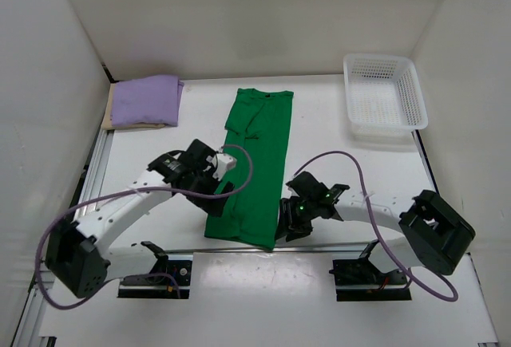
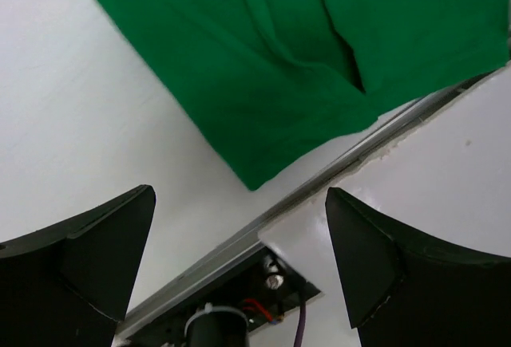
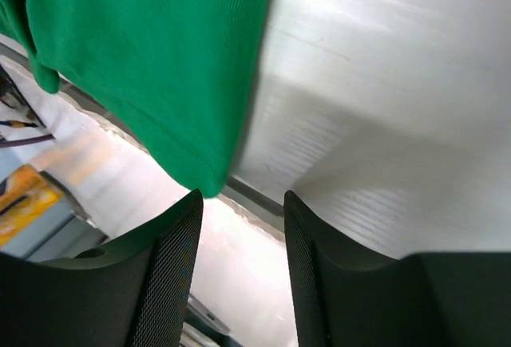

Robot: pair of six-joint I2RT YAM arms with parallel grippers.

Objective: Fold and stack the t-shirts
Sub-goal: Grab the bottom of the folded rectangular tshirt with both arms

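**Green shirt lies in a long strip, both jaws off the cloth**

The green t-shirt [image 1: 255,163] lies in the middle of the surface [image 1: 335,124] as a long narrow strip with its sides folded in. It runs from 12 o'clock to 6 o'clock, and its near hem is close to the front edge. At 10 o'clock the purple t-shirt [image 1: 144,100] sits folded on the tan t-shirt [image 1: 140,127], of which only a sliver shows.

The left jaws stand wide apart with nothing between them, beside the strip's 9 o'clock edge and facing its near-left corner. The right jaws are partly open and hold nothing. The near-right hem corner lies just beyond their tips, at the strip's 5 o'clock.

The cloth looks thin, light and limp, so it will probably sag and drag. Pinching only the top layer could let the lengthwise fold slide open. The two near hem corners, taken through all layers, look like the best places to hold.

The white basket [image 1: 379,60] stands upright at 2 o'clock, well apart from the shirts, and nothing shows inside it.
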